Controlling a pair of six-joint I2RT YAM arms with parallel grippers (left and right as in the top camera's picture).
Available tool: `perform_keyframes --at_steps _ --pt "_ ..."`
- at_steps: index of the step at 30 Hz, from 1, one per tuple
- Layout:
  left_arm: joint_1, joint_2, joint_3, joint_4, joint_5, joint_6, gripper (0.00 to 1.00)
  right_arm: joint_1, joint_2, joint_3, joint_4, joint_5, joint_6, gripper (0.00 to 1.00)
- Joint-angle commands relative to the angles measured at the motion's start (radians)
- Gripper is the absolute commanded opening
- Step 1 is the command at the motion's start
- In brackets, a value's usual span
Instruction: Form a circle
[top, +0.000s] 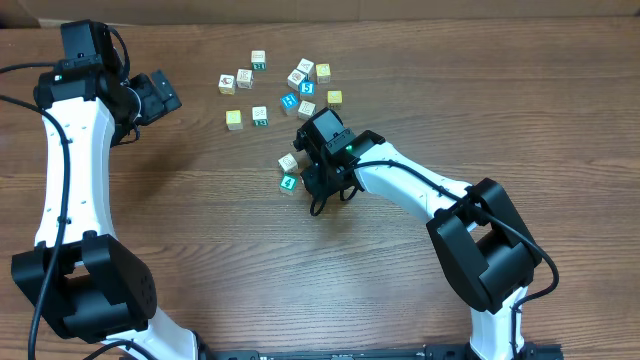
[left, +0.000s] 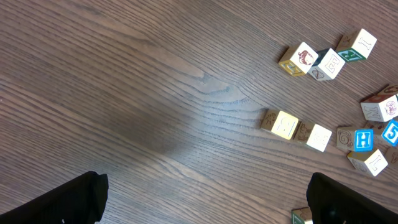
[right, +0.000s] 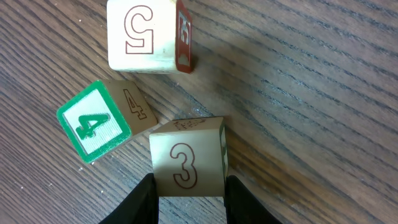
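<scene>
Wood-grained counter (top: 200, 260) is carrying everything in view. At the far left, the left arm (top: 70, 150) is reaching up along the edge. The left claw (top: 160, 95) is hanging over bare wood with its two fingers standing wide apart and gripping nothing. In the left wrist view its dark fingertips (left: 74, 199) are showing at the two bottom corners, with plain wood between them.

To the right of that claw, at the top middle of the counter, a loose scatter (top: 298, 78) of small cubes is lying with white, yellow and blue faces turned up. These cubes are lying well apart from the left claw.

Below the scatter, nearer the middle of the counter, the cluster (top: 289, 172) is sitting just left of the right claw (top: 314, 178). The right wrist view is showing three cubes of it. The cube marked 5 (right: 146, 34) is lying at the top. The green cube marked 4 (right: 93, 122) is lying turned at an angle below it, at the left, with one corner touching the cube marked 3 (right: 188, 163). The right claw is clamping the cube marked 3 by its two side faces. Whether that cube is resting on the wood or is lifted off it, I cannot tell.

Farther right, the right arm (top: 420, 185) is stretching back from the claw toward the lower right of the counter.
</scene>
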Motion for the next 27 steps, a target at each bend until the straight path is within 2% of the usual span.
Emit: perform_keyframes --at_steps 1,27 --pt "-0.002 0.006 0.0 0.001 0.003 -0.006 0.99 0.008 0.025 -0.006 0.0 0.001 -0.005 0.3" --pt "-0.002 0.006 0.0 0.001 0.003 -0.006 1.0 0.015 0.025 -0.006 0.002 -0.003 -0.047 0.3"
